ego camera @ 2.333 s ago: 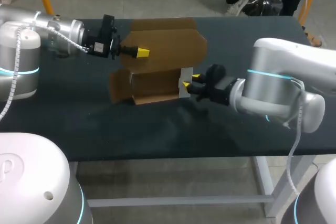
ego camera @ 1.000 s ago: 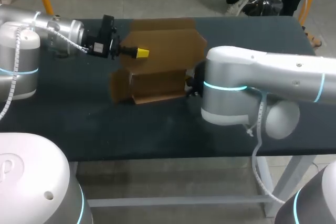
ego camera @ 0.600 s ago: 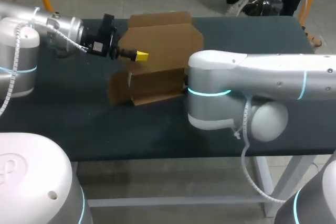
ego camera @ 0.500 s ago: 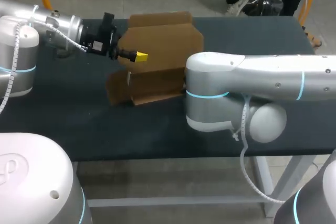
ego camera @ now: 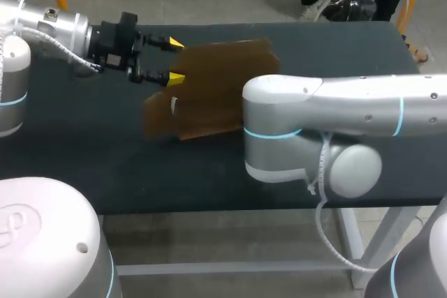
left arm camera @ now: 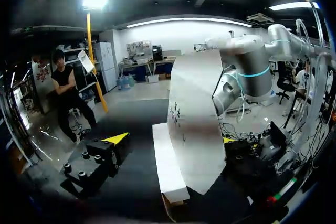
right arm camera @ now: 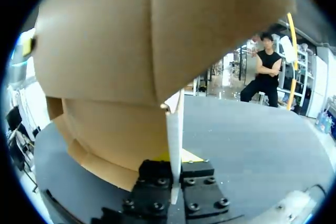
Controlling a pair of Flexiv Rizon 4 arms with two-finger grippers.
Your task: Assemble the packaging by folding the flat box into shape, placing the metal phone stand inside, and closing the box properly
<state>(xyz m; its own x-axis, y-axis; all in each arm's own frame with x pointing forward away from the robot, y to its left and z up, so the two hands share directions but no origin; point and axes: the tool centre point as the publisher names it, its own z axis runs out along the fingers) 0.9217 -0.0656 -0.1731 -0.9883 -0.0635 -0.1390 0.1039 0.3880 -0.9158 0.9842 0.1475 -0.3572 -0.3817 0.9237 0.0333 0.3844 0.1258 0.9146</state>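
Left gripper [ego camera: 172, 61] is in the upper left of the head view, yellow tips spread wide and nothing actually held. The cardboard box [ego camera: 213, 88] is right up against it, one tip by the box's upper left corner and the other at its left edge. In the left wrist view a tall pale panel of the box stands up between the fingers, but it doesn't look pinched from both sides.

Right gripper [right arm camera: 175, 167] is a different story. In its own wrist view the fingers are closed in tight on a thin upright edge of the box, and the rest of the box looms big just ahead of and above it.

In the head view the box sits around the middle of the dark bench [ego camera: 105, 144], half folded. Its right end is hidden behind the big right arm [ego camera: 314, 127], which comes in from the right side of the frame.
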